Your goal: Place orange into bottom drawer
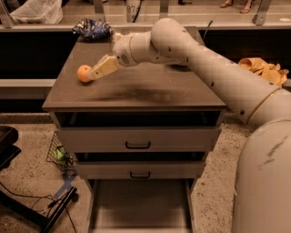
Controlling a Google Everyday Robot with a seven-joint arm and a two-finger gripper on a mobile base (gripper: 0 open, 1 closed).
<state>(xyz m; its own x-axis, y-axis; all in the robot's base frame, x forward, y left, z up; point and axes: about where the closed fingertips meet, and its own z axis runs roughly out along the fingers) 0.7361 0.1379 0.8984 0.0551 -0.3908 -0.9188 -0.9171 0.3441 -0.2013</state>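
Observation:
The orange (pixel 82 73) sits on the left part of the brown cabinet top (pixel 150 88). My gripper (pixel 98 71) is right beside the orange on its right, low over the top and touching or nearly touching it. The arm reaches in from the right across the back of the cabinet. The bottom drawer (pixel 141 207) is pulled out at the foot of the cabinet, a wide grey tray with nothing in it. The two upper grey drawers (pixel 136 139) with black handles are partly open.
A blue crumpled bag (pixel 93 27) lies at the back left of the cabinet top. A yellow cloth (pixel 263 68) lies on the ledge to the right. A white plastic bag (pixel 36 11) is at the far left. A black stand and cables (pixel 27 205) are on the floor at the left.

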